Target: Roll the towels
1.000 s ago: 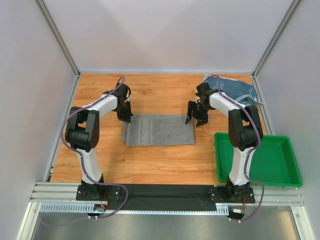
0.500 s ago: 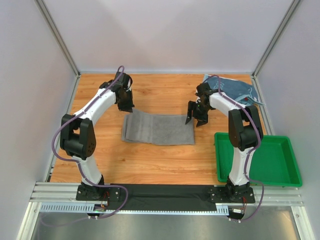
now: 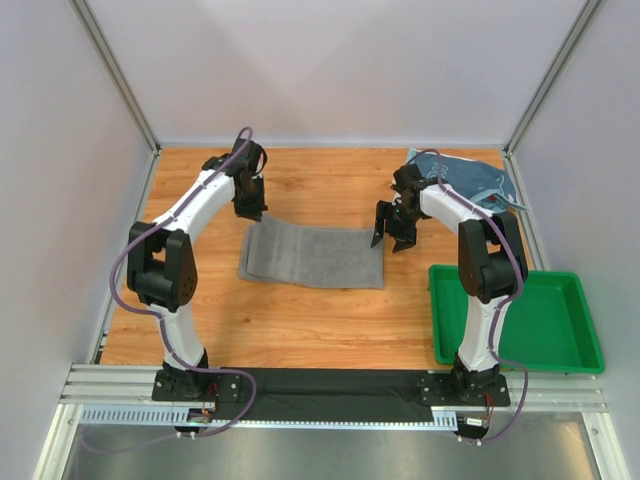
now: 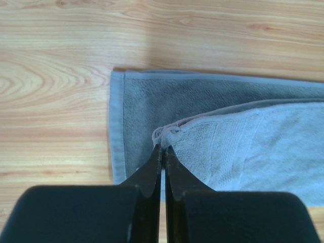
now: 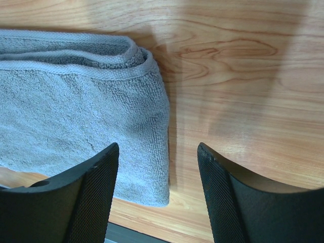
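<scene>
Prep step, seemingly: grey towel [image 3: 315, 258] lies mid-counter [image 3: 300, 190]; left pincer [image 4: 163, 148] clamped on its upper-layer corner, right pincer [image 5: 157, 149] open above right end. Next likely needs: square layers, start rolling

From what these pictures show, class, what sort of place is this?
Probably a robotics lab cell: plain white panel walls enclose a wooden tabletop, two white-and-black robot arms are bolted to an aluminium rail.
</scene>
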Controlling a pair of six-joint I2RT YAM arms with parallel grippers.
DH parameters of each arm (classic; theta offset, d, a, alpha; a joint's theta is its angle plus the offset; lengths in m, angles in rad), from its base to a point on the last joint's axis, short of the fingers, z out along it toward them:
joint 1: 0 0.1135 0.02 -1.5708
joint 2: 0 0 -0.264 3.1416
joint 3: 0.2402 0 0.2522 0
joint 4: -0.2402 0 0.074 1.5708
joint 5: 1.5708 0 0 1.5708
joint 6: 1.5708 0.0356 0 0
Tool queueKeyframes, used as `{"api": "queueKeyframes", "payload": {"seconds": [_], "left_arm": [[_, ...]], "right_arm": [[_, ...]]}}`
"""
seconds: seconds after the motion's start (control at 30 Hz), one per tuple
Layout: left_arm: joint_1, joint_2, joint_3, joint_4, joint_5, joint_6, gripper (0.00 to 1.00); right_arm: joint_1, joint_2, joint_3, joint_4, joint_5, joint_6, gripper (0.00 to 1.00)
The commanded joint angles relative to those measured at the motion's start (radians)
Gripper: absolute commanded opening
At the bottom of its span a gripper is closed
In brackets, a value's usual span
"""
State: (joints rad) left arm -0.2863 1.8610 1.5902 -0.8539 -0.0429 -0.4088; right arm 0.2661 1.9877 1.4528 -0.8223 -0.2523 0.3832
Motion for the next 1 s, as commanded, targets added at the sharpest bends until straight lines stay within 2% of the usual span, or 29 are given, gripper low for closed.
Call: {"api": "queueKeyframes", "payload": {"seconds": [0.0,0.17,0.33,0.43,0.53,0.57,0.67,0.87,0.97], "left_arm": [[0.013,0.076,0.057,-0.011,-0.046,0.037,0.00],[0.033,0.165,0.114,-0.019,-0.048,0.048,0.00],[0.052,0.250,0.145,-0.022,-0.057,0.056,0.12],[0.062,0.297,0.174,-0.034,-0.054,0.056,0.20],[0.064,0.300,0.188,-0.057,-0.058,0.047,0.28],[0.064,0.288,0.185,-0.065,-0.061,0.045,0.28],[0.064,0.181,0.159,-0.086,-0.084,0.027,0.36],[0.033,-0.026,0.039,-0.112,-0.130,-0.001,0.40],[-0.005,-0.103,-0.039,-0.119,-0.081,-0.021,0.39]], "right_arm": [[0.004,-0.058,-0.006,-0.003,0.013,-0.014,0.65],[0.004,-0.092,-0.009,-0.009,0.027,-0.015,0.65],[0.010,-0.167,-0.025,0.020,0.013,-0.003,0.65],[0.035,-0.231,-0.045,0.078,-0.057,-0.013,0.65],[0.047,-0.274,-0.077,0.173,-0.213,0.012,0.65],[0.047,-0.277,-0.092,0.208,-0.326,0.028,0.64],[0.051,-0.265,-0.129,0.340,-0.488,0.092,0.59],[0.053,-0.165,-0.088,0.396,-0.492,0.105,0.54],[0.053,-0.092,-0.048,0.400,-0.495,0.108,0.51]]}}
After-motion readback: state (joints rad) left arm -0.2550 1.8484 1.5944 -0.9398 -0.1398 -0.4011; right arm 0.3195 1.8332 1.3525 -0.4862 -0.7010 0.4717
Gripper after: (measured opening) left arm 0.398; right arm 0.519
